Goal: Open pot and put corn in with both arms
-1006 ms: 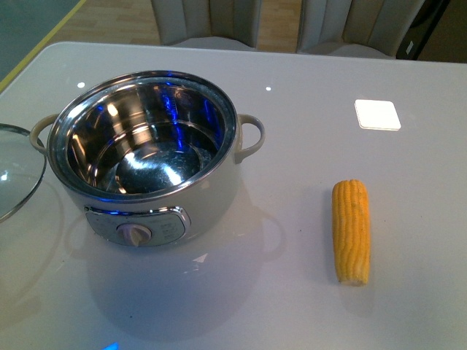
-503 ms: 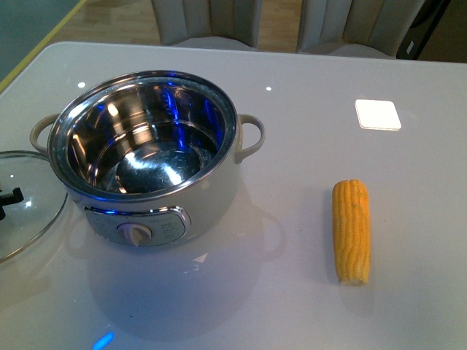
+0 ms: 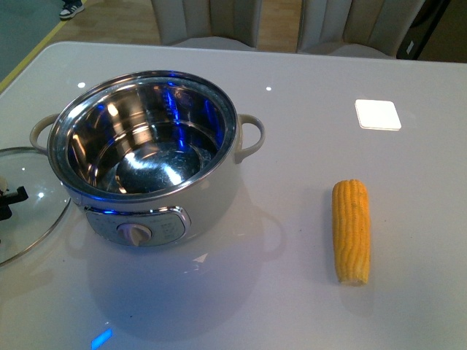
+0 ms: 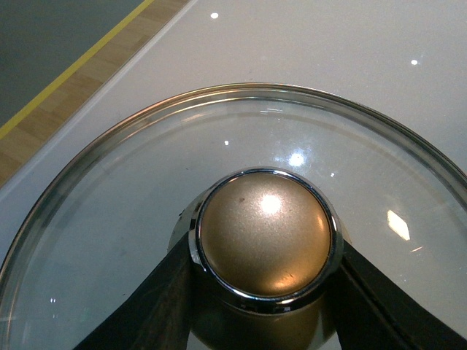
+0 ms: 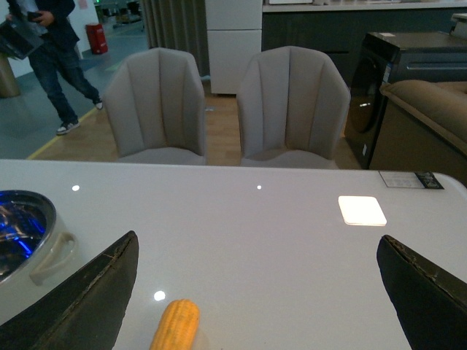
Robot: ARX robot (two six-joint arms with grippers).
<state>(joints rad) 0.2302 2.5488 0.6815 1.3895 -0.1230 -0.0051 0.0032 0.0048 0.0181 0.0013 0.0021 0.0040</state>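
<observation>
Between the black fingers of your left gripper (image 4: 263,248) sits the brassy domed knob (image 4: 264,235), clamped, parking the glass, steel-rimmed lid (image 3: 35,211) beside the pot (image 3: 213,200) so its polished bowl stands clear. Just ahead of your right gripper (image 5: 257,238), spread empty, lies the ridged corn (image 5: 175,325).

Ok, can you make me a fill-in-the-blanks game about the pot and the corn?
1. The corn lies on the ___.
2. Inside, the pot is ___.
3. The left gripper holds the lid by its ___.
4. The right gripper has its jaws wide ___, with nothing between them.
Missing words: table; empty; knob; open.
</observation>
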